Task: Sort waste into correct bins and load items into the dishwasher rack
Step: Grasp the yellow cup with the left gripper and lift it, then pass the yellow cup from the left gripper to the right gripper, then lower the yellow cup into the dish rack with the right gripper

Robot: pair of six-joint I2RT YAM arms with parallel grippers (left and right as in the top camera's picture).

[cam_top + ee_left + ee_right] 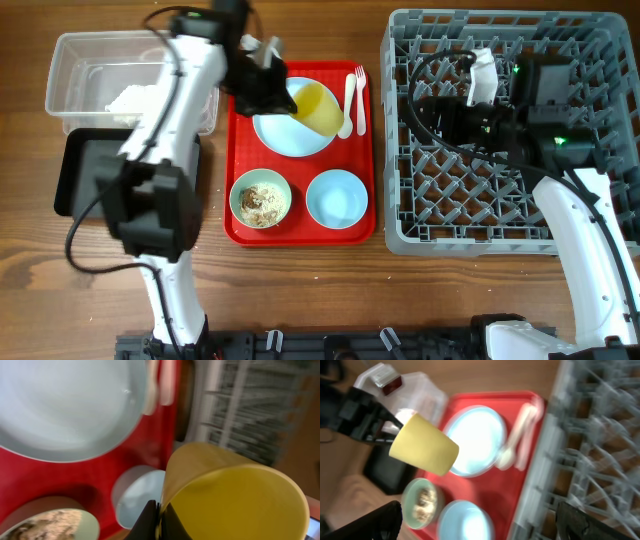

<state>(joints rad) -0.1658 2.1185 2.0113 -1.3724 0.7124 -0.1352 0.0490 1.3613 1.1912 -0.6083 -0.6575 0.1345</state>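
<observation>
**Overhead view**
- The left gripper (268, 85) is clamped on the rim of the yellow cup (318, 108). The cup is tipped on its side over the upper half of the red tray (300, 172).
- Under the cup, on the red tray, lies the plate (290, 135). The spoon (347, 100) and fork (360, 92) lie at the tray's upper right corner.
- The bowl with food scraps (261, 198) sits at the tray's lower left and the empty bowl (336, 197) at its lower right.
- The left arm (165, 130) reaches up from the table's near edge. It crosses the black tray (80, 175) and the clear tub (90, 70), both left of the red tray, and hides part of each.
- The right gripper (432, 108) hangs over the dishwasher rack (470, 215), right of the red tray, pointing toward the tray. This view does not show how far its fingers are spread.

**Left wrist view**
- One dark finger lies outside the cup wall and one inside it, pinching the wall.
- The cup fills the lower right and hides part of the red tray. The rack beyond is blurred.

**Right wrist view**
- The right fingers sit in the two lower corners, spread wide, with nothing between them.
- The cup hangs above the tray's plate end. The rack bars are blurred.
</observation>
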